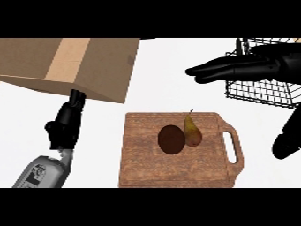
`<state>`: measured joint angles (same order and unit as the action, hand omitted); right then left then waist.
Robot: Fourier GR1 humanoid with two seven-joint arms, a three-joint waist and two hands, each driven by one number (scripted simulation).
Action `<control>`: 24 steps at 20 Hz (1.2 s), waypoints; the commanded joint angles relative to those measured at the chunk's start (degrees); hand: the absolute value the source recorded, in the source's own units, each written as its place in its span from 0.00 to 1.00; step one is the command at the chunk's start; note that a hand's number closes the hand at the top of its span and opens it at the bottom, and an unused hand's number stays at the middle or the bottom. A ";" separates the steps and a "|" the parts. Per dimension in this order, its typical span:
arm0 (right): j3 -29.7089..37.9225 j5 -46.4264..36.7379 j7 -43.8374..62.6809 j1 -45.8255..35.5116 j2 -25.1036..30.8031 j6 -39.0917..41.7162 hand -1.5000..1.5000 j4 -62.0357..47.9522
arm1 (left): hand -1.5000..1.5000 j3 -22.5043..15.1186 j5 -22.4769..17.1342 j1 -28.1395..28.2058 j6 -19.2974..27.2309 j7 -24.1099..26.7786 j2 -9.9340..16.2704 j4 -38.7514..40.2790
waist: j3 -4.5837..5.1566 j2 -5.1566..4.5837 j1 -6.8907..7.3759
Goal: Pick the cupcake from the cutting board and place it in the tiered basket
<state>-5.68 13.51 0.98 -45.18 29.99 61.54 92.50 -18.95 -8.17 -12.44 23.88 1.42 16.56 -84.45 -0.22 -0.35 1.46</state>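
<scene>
Two items sit on the cutting board (178, 170): a dark brown oval that I take to be the cupcake (171, 139), and a pear (192, 131) touching its right side. Nothing picked up yet. Right hand (257, 66) hangs with fingers straight and spread, holding nothing, in front of the wire tiered basket (263, 95), well above the board. Left hand (66, 123) rests at left, fingers up, relaxed, near a cardboard box (61, 64). Judgement: task at its start; reach, grasp, carry and placement all remain.
</scene>
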 commanded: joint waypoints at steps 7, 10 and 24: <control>-8.14 -21.88 -13.18 6.89 -2.32 0.76 0.00 10.31 | 0.50 1.17 1.24 0.70 -1.13 -3.24 0.38 -3.63 | 0.15 0.14 -0.73; -10.58 -26.98 -16.21 7.38 -0.91 -0.97 0.00 10.73 | 0.50 -1.14 3.96 1.78 1.42 -4.14 -2.41 -4.04 | 0.15 0.17 -0.82; -19.43 -40.85 -21.84 4.89 1.13 -9.09 0.00 3.65 | 0.50 2.32 4.89 3.52 -2.25 -2.71 -3.78 -4.14 | 0.21 0.27 -0.80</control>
<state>-24.08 -23.69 -15.02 -38.25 32.85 50.81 99.15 -17.10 -3.79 -10.07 22.16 -0.68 13.41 -87.40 -0.08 -0.08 0.58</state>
